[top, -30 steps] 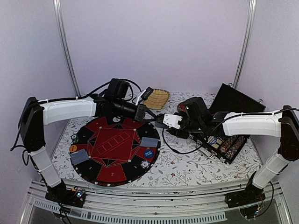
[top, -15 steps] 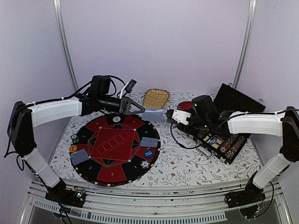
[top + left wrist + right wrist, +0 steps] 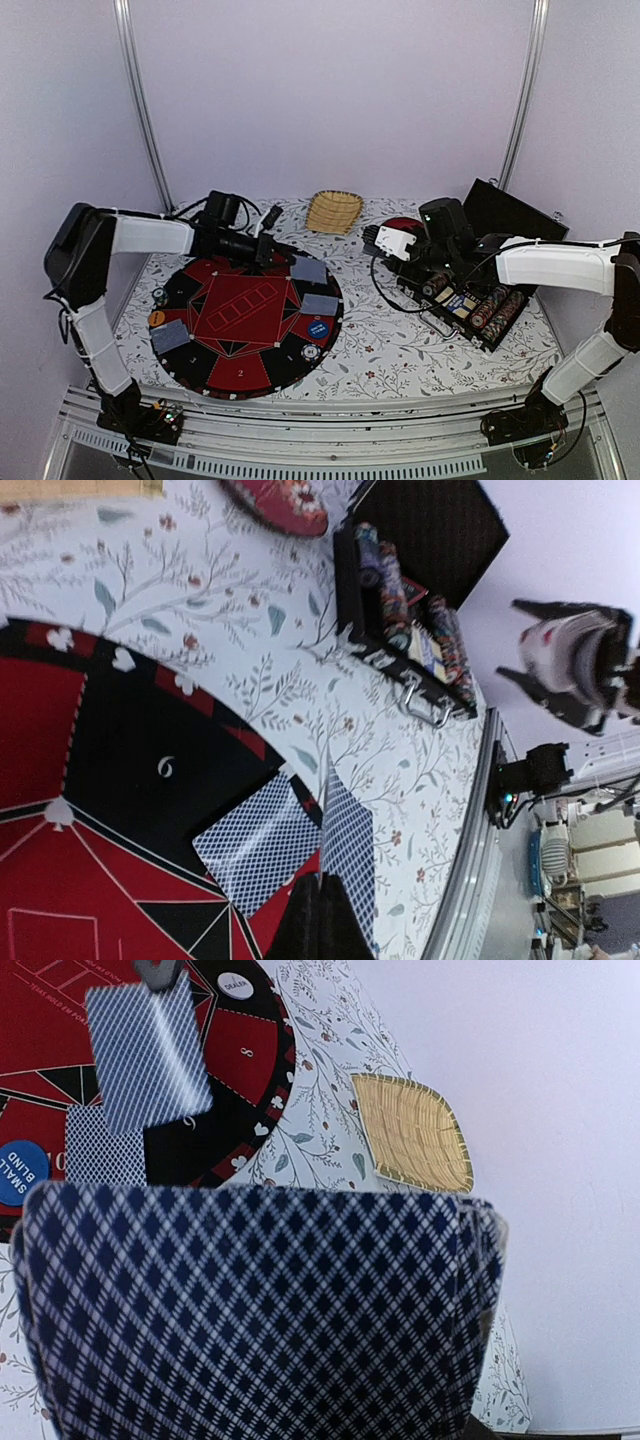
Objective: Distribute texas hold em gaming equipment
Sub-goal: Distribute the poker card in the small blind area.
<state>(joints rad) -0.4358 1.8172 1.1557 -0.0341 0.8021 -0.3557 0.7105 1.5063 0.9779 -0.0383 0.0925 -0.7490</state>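
Left gripper (image 3: 318, 908) swung back — card (image 3: 347, 845) pinched; right gripper (image 3: 385, 241) clasps deck (image 3: 260, 1310).

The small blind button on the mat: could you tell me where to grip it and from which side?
Its rim, probably from straight above: the small blind button is a flat disc lying on the mat, so only its edge offers purchase. Stay clear of the card beside it.

On my desk (image 3: 400, 350), under a flowered cloth, a woven straw basket (image 3: 333, 211) sits at the far edge, a dark-red plate (image 3: 285, 505) to its right, an open black case (image 3: 505, 215) beyond, a round red-and-black mat (image 3: 240, 372) on the left
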